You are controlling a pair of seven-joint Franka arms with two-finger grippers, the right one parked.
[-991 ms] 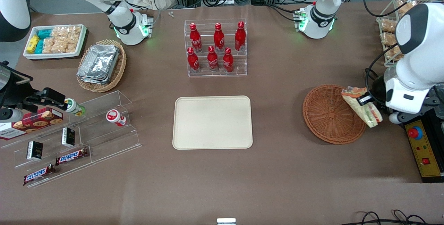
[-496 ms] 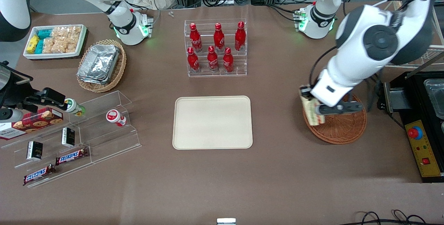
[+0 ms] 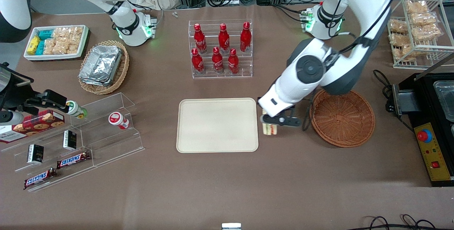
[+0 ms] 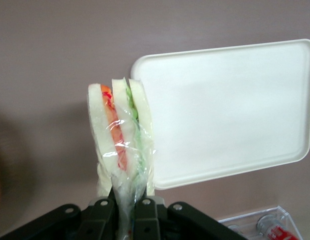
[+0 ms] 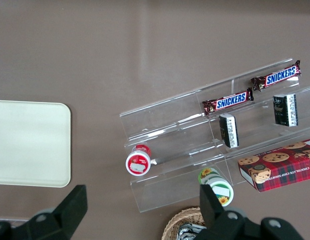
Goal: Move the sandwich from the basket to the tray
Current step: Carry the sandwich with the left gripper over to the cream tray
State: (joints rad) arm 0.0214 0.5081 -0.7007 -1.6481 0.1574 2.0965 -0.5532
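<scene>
My left gripper (image 3: 275,123) is shut on the clear-wrapped sandwich (image 3: 269,129) and holds it above the table, between the cream-beige tray (image 3: 217,125) and the reddish-brown wicker basket (image 3: 342,116), right beside the tray's edge. In the left wrist view the gripper (image 4: 123,212) pinches the wrap at the sandwich's (image 4: 119,132) narrow end; pale bread with red and green layers hangs over the tray's (image 4: 230,105) corner. The basket holds nothing.
A clear rack of red cola bottles (image 3: 220,48) stands farther from the front camera than the tray. A white wire rack of bagged snacks (image 3: 416,27) and a black box (image 3: 431,116) lie at the working arm's end. Clear shelves with snack bars (image 3: 71,134) lie toward the parked arm's end.
My left gripper has carried the sandwich down from above the basket and sideways to the tray's edge. The basket now shows almost fully.
</scene>
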